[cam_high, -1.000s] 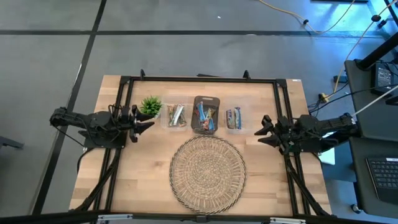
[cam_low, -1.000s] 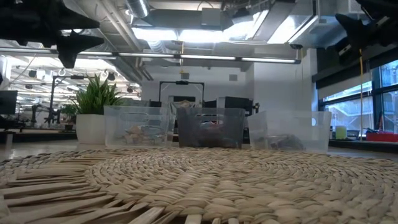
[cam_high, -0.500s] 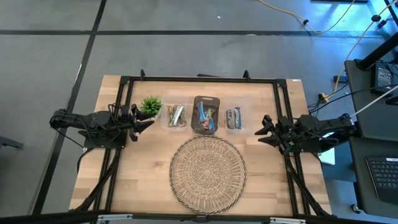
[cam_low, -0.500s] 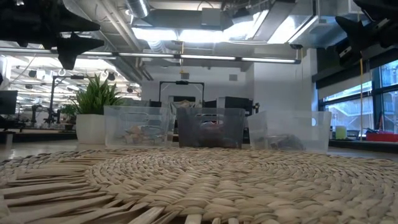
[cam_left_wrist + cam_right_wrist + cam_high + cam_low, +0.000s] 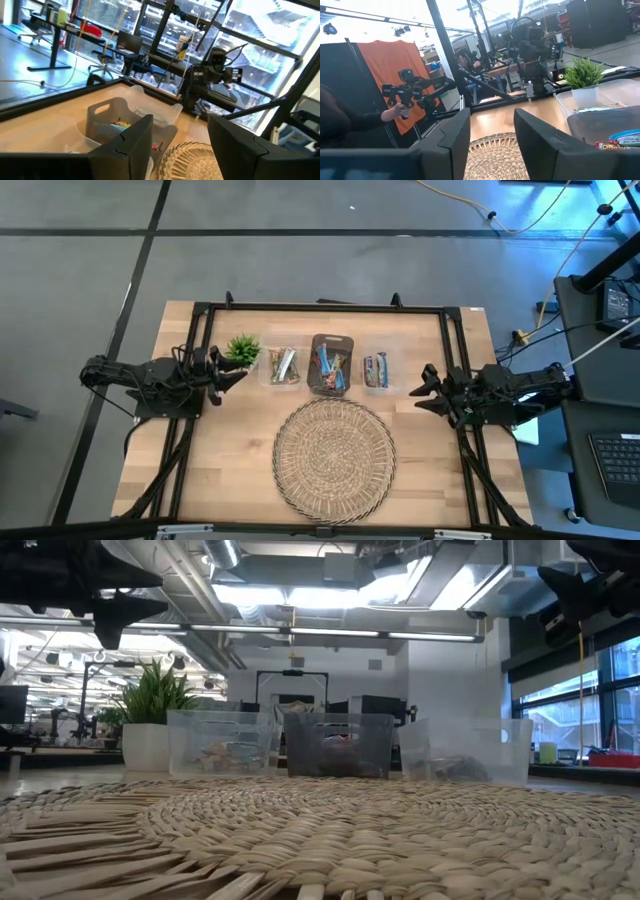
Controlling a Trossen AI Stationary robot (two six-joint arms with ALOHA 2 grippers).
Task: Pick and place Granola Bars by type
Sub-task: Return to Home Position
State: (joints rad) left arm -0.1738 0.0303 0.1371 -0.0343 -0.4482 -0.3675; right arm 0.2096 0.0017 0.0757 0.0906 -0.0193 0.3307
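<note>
The granola bars lie in three bins in a row across the middle of the table. Green-tan ones fill the left clear bin point(image 5: 283, 366), a mixed lot the dark middle bin point(image 5: 329, 366), and blue-red ones the right clear bin point(image 5: 376, 370). My left gripper point(image 5: 236, 378) hangs open above the table beside the plant, left of the bins; its wrist view looks over the dark bin point(image 5: 107, 120). My right gripper point(image 5: 419, 390) hangs open right of the bins. Both are raised, as the low view shows for the left gripper point(image 5: 120, 615) and the right gripper point(image 5: 580, 590). Neither holds anything.
A small green potted plant point(image 5: 243, 349) stands just left of the bins, close to my left gripper. A round woven mat point(image 5: 335, 457) covers the near middle of the table. A black frame point(image 5: 320, 307) runs around the table. A person's hand point(image 5: 395, 112) holds a device in the room behind.
</note>
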